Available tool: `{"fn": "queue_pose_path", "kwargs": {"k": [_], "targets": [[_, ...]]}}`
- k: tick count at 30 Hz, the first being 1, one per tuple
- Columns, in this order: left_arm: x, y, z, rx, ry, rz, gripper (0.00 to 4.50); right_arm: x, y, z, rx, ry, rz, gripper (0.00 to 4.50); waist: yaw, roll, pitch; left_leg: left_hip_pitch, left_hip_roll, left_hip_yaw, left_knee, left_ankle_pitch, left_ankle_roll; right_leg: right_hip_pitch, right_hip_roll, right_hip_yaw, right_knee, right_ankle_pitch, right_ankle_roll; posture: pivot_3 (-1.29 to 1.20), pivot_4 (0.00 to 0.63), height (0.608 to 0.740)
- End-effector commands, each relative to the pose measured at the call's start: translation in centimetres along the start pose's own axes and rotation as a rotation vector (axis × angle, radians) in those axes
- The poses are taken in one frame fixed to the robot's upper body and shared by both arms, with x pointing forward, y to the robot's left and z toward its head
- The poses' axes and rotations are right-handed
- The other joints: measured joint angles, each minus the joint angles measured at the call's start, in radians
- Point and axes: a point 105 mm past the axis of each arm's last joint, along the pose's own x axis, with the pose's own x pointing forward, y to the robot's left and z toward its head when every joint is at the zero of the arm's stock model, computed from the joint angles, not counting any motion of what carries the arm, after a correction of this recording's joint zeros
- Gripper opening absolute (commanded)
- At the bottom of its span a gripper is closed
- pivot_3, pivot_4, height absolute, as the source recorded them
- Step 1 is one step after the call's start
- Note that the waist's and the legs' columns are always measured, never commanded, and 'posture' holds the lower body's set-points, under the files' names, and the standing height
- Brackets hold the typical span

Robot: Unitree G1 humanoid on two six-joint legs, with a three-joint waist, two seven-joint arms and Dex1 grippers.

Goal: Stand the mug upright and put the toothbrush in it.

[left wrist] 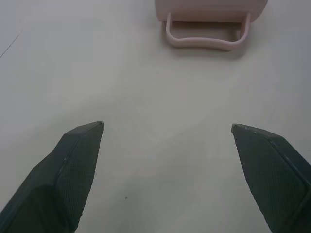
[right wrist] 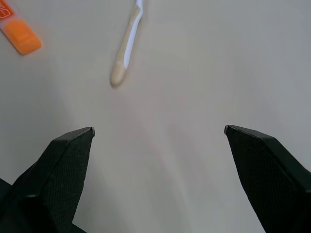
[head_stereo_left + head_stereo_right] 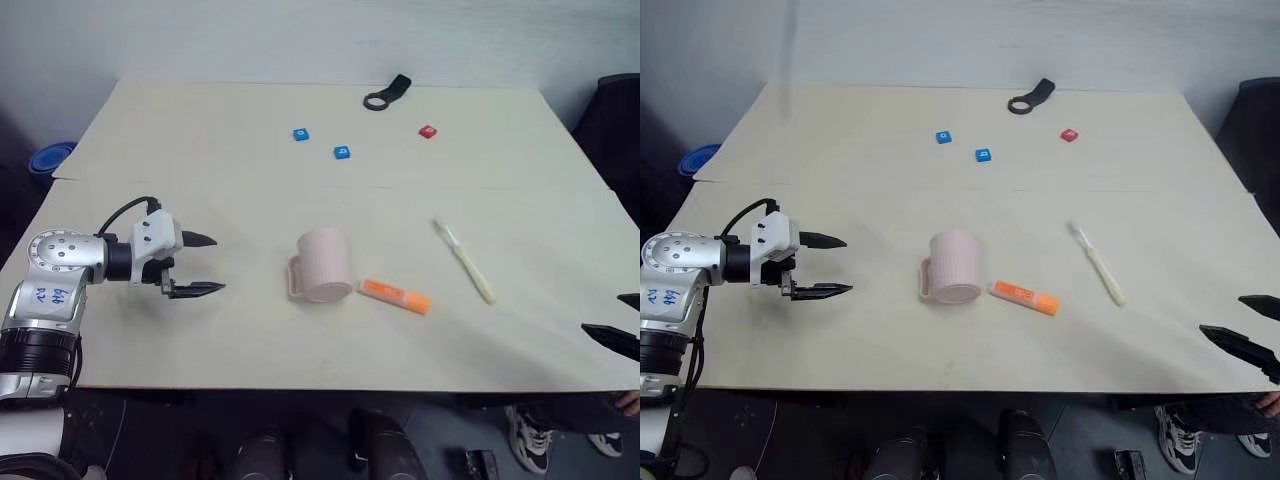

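Table point(image 3: 200, 150): pale cream top, bearing all the items listed below.

Mug point(image 3: 325, 265): pale pink, ribbed. It sits near the middle of the table toward the front edge. Its closed base faces the front edge, so it looks to be lying on its side; the mouth itself is not visible. The loop handle point(image 1: 206, 35) is on the side facing the left gripper.

Toothbrush point(image 3: 464, 260): cream-white, lying flat on the table to the right of the mug and well apart from it. The bristle head points toward the far edge, the handle end toward the front right.

Orange tube point(image 3: 395, 296): short, lying flat just beside the mug's right side, between mug and toothbrush. Whether it touches the mug cannot be told.

Left gripper point(image 3: 205, 264): over the table to the left of the mug, pointing at it with clear table between. Jaws spread wide, nothing between the fingers.

Right gripper point(image 3: 1250, 324): at the front right edge of the table, aimed inward toward the toothbrush handle and apart from it. Jaws spread wide and empty; bare table shows between the fingertips point(image 2: 73, 145).

Small squares: two blue ones point(image 3: 301, 134) point(image 3: 342, 152) and a red one point(image 3: 428, 131) on the far half of the table.

Black ringed tool point(image 3: 388, 95): near the far edge.

Blue object point(image 3: 50, 158): off the table's left side, partly hidden.

Person's shoe point(image 3: 520, 432): on the floor below the front right of the table.
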Motion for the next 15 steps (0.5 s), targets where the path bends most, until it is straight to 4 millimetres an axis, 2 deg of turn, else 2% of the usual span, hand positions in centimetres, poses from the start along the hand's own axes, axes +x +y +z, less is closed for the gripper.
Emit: {"fn": "queue_pose_path", "kwargs": {"k": [1, 10, 12, 15], "targets": [[-0.8, 0.3, 0.5, 0.032, 0.005, 0.016, 4.47, -0.4, -0.4, 0.7, -0.033, -0.019, -0.023, 4.50, 0.000, 0.000, 0.000, 0.000, 0.000, 0.000, 0.000, 0.000, 0.000, 0.000, 0.000, 0.000, 0.000, 0.000, 0.000, 0.00, 0.150, 0.740], [-0.9, 0.3, -0.5, -0.020, 0.056, 0.031, 4.47, 0.2, -0.3, 0.6, -0.010, -0.024, -0.003, 4.50, -0.001, 0.000, 0.000, 0.000, 0.000, -0.001, 0.000, 0.000, 0.000, 0.000, 0.000, -0.001, 0.000, 0.000, 0.000, 0.00, 0.150, 0.740], [-0.9, 0.2, -0.2, -0.027, 0.035, 0.022, 4.47, 0.3, -0.1, 1.1, 0.002, -0.041, 0.011, 4.50, -0.001, 0.000, 0.000, 0.000, 0.000, -0.001, 0.000, 0.000, 0.000, 0.000, 0.000, -0.001, 0.000, 0.000, 0.000, 0.00, 0.150, 0.740], [-0.9, 0.6, 1.5, -0.054, -0.046, 0.025, 4.47, 0.5, 0.9, 2.2, -0.013, -0.062, 0.053, 4.50, -0.001, 0.000, 0.000, 0.000, 0.000, -0.001, 0.000, 0.000, 0.000, 0.001, 0.000, -0.001, 0.000, 0.000, 0.000, 0.00, 0.150, 0.740]]}}
